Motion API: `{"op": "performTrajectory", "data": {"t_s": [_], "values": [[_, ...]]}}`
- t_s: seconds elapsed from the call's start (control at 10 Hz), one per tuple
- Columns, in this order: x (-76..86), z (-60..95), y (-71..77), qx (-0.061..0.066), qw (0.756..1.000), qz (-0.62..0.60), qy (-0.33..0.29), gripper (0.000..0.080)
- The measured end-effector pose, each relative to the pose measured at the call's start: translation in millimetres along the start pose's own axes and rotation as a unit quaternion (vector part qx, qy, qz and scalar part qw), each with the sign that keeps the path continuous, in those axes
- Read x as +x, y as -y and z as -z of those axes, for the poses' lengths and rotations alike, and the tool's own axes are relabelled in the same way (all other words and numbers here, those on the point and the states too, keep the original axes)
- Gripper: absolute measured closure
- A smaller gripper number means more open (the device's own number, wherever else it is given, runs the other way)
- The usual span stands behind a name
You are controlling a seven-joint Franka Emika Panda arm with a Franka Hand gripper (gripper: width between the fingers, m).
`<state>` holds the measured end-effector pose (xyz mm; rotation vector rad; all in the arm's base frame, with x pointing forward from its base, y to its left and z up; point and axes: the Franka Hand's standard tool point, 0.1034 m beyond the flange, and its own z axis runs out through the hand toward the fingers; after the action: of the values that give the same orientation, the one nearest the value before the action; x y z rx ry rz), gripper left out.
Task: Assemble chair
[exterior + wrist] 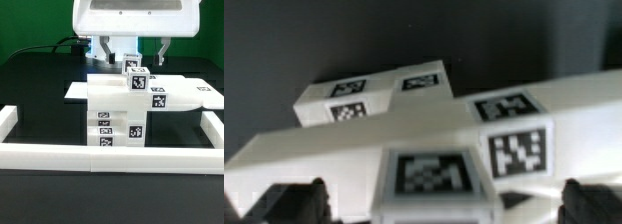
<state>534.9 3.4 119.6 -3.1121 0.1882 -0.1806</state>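
The chair (125,108), a blocky assembly of matte white plastic with square black-and-white tags, stands mid-table against the far side of the long low border rail (110,156); a flat plate spreads left and right behind it. The gripper (131,58) hangs above its far top edge, fingers (292,203) apart (dark and blurred in the wrist view), touching nothing I can make out.
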Motion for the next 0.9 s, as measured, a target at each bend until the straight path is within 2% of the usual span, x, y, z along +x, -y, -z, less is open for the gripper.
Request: {"op": "performTrajectory", "data": {"t_s": [0.2, 0.3, 0.4, 0.5, 0.6, 0.9], "values": [[-1.7, -1.6, 0.3, 0.000, 1.000, 0.001, 0.002, 0.0151], [-1.7, -1.7, 0.3, 0.000, 1.000, 0.001, 0.002, 0.0242], [-1.7, -1.7, 0.3, -0.001, 1.000, 0.001, 0.002, 0.0242], [-1.7, -1.7, 0.3, -0.001, 1.000, 0.001, 0.002, 0.0442], [-1.6, -1.7, 0.3, -0.001, 1.000, 0.001, 0.002, 0.0517], [-1.7, -1.7, 0.3, -0.001, 1.000, -0.008, 0.002, 0.0517]]}}
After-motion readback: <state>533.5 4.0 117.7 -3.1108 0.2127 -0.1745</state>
